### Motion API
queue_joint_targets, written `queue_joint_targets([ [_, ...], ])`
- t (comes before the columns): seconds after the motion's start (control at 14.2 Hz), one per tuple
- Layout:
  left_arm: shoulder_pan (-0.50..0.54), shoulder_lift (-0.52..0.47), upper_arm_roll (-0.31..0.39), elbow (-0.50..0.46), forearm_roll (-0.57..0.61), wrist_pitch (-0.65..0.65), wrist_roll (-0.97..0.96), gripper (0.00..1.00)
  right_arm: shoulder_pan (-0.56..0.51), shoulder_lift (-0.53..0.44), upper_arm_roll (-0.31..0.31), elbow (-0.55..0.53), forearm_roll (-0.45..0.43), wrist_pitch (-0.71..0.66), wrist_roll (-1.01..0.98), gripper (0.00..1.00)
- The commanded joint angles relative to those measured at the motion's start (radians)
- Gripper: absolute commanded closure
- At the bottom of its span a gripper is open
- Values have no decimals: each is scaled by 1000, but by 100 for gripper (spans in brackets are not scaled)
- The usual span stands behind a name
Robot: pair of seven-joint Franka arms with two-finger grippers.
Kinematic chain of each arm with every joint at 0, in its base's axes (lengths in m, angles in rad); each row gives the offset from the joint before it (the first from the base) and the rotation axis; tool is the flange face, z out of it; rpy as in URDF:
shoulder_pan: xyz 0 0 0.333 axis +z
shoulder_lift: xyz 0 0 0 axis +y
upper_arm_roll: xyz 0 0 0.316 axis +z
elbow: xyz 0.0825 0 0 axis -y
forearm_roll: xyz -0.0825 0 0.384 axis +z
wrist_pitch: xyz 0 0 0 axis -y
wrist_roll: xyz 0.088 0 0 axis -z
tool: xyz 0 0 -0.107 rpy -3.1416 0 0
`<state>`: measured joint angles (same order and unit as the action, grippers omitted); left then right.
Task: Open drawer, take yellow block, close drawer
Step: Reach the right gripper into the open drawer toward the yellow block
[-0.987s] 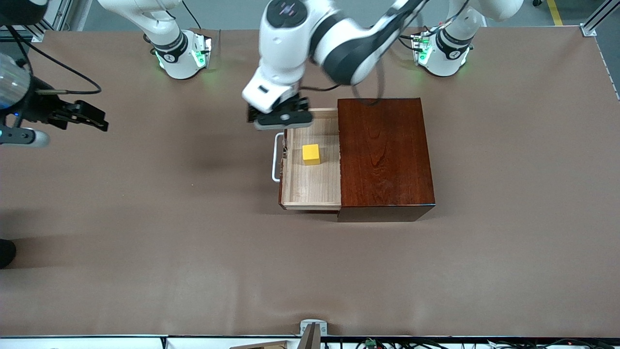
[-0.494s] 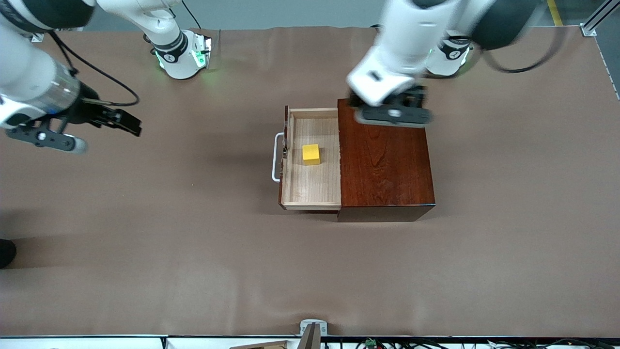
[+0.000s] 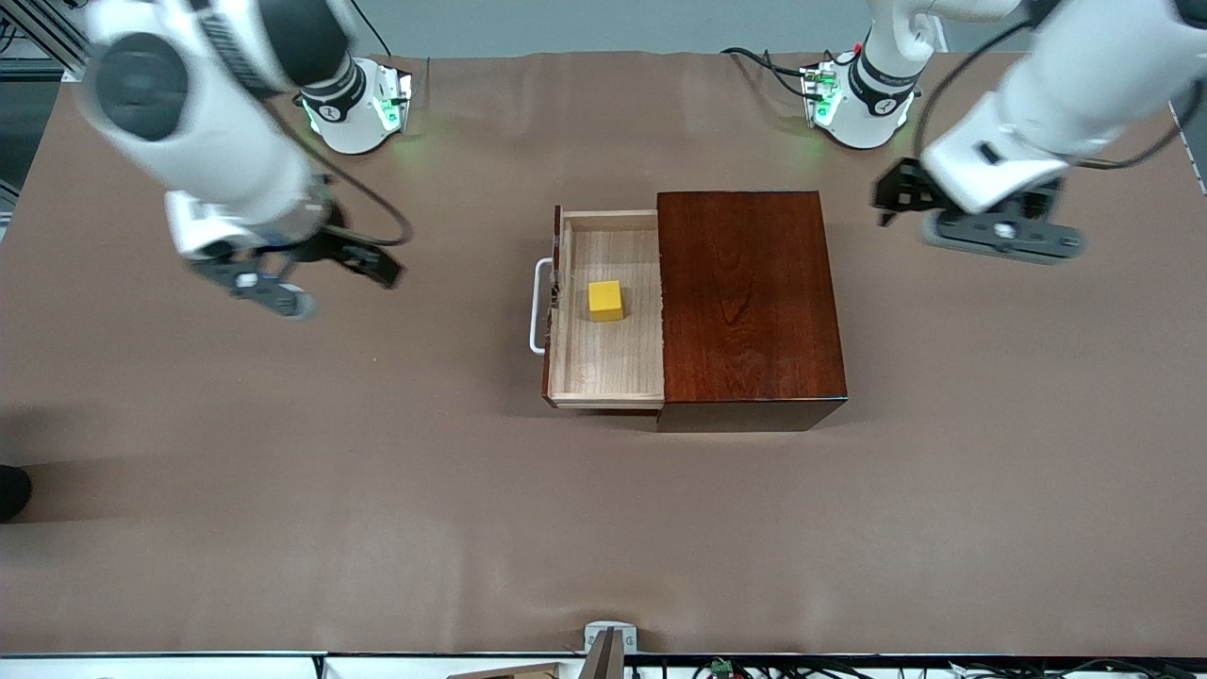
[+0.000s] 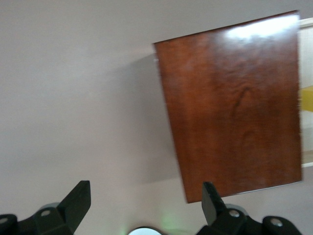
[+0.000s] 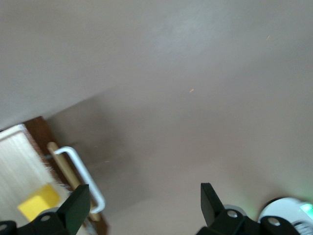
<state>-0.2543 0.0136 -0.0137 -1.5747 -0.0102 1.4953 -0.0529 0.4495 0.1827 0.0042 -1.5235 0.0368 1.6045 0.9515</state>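
Front view: drawer (image 3: 603, 368) open, yellow block (image 3: 605, 301) inside.

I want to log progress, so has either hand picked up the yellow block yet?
No, the yellow block sits in the open drawer, with the left hand and right hand both empty over the table.

The back of the drawer (image 3: 608, 311) is hidden inside the wooden box (image 3: 750, 306). The yellow block (image 4: 307, 99) is cut by the left wrist view's edge. Both arms are motion-blurred in the front view.
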Motion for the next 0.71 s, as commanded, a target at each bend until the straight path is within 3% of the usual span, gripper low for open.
queue_joint_targets([
  [0.0,65,-32,-11,-47,18,33,57,0,96,76,-10,25,-1,63,212,0],
  [0.35,190,-24,-11,-39,18,57,102,0,179,187,-10,51,2,130,502,0],
  [0.63,179,-23,-19,-33,18,77,82,0,206,256,-9,94,52,146,718,0],
])
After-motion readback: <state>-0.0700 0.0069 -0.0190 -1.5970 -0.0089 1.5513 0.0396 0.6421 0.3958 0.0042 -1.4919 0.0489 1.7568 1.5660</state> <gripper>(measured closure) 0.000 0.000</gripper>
